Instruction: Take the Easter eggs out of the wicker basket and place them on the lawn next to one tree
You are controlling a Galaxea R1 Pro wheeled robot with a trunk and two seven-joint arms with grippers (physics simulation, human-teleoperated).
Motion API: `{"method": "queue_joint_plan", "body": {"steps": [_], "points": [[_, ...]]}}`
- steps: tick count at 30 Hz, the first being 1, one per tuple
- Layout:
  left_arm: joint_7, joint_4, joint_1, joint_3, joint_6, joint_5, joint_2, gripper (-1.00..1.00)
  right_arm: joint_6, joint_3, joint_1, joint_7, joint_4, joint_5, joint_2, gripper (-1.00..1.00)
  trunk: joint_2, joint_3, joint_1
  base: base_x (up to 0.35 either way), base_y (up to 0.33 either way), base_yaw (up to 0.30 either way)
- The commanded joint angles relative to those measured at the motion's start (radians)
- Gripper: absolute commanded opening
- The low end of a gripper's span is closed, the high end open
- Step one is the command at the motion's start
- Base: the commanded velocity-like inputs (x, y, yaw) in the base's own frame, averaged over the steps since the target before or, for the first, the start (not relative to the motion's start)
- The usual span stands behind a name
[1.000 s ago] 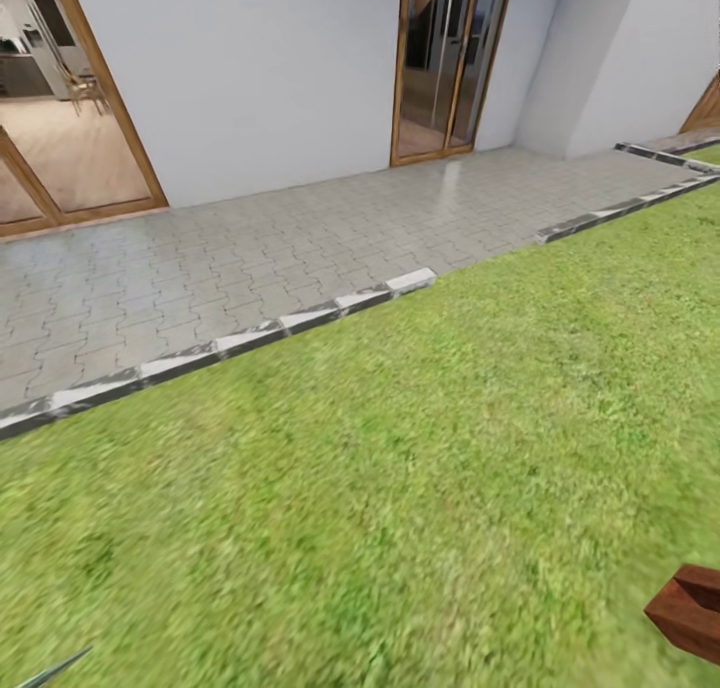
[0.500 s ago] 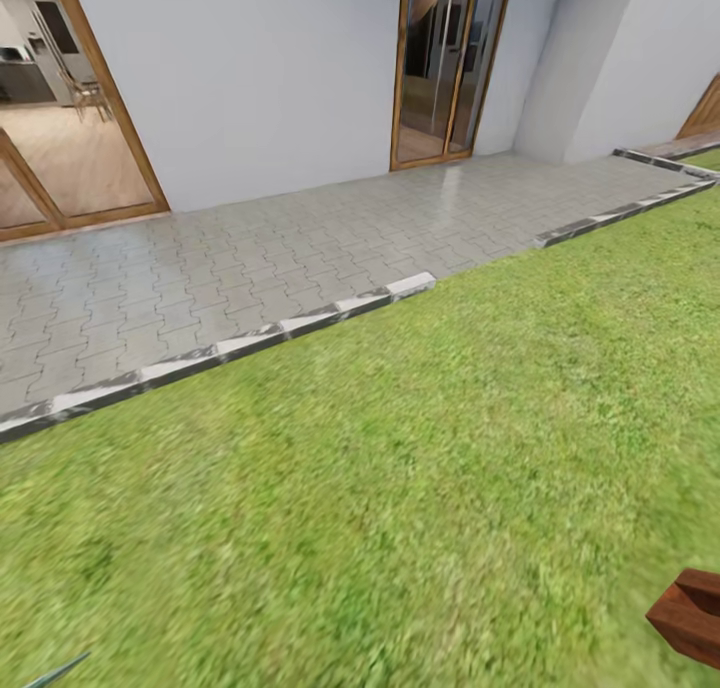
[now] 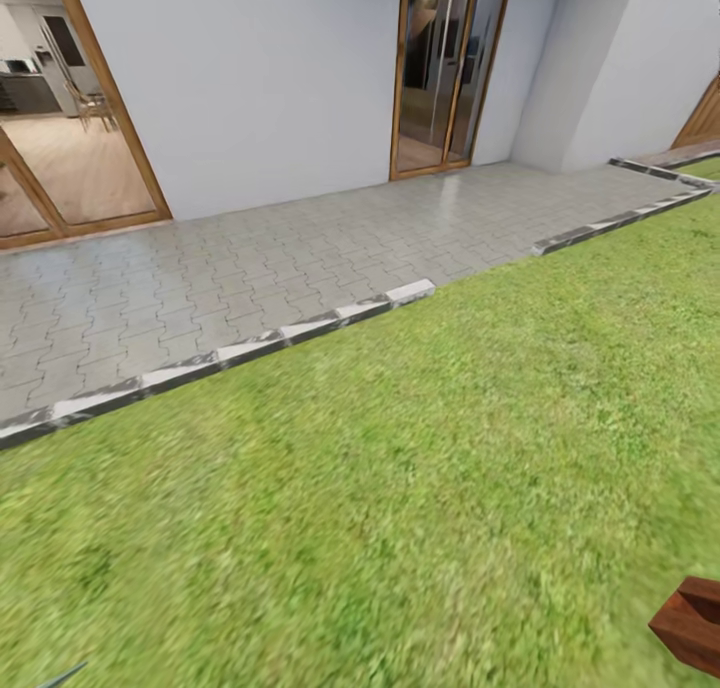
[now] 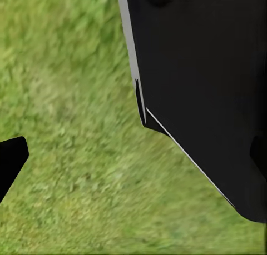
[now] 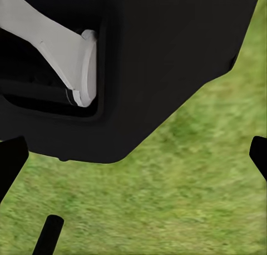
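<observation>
The robot is standing almost still on the lawn [image 3: 400, 488] beside the paved patio [image 3: 250, 258]. No eggs, basket or tree are appearing, so it should be turning from the house to find the basket. Versus a second ago, the view is sitting slightly higher. Jaw state: open and empty.

One lawn [image 3: 400, 488] of mottled green grass. One paved terrace [image 3: 250, 268] of grey interlocking blocks along the lawn's far edge. Two runs of pale kerb stones: one long run [image 3: 220, 353] between paving and grass, one further run [image 3: 620, 223] toward the far right corner of the lawn. Two wood-framed glass doors in the white house wall: one [image 3: 445, 68] near the middle, one [image 3: 60, 118] at the left. One reddish-brown block [image 3: 692, 623] at the lawn's near right corner.
</observation>
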Motion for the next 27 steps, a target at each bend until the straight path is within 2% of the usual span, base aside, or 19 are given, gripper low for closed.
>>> {"method": "queue_joint_plan", "body": {"steps": [1,7,27], "points": [[0.001,0.001,0.0,-0.004,-0.003,0.0,-0.003,1.0,-0.002,0.003,0.001,0.001,-0.001,-0.001,0.0,1.0,-0.001,0.001,0.0,0.0,0.0,0.0],[0.001,0.001,0.0,-0.002,-0.003,0.0,-0.01,1.0,0.0,0.002,0.0,0.001,-0.001,-0.001,0.0,1.0,-0.001,0.01,0.0,0.0,0.0,0.0],[0.001,0.001,0.0,-0.002,-0.003,0.0,-0.013,1.0,-0.001,0.002,0.0,0.001,-0.001,-0.001,0.0,1.0,-0.001,0.042,0.0,0.0,0.0,0.0]]}}
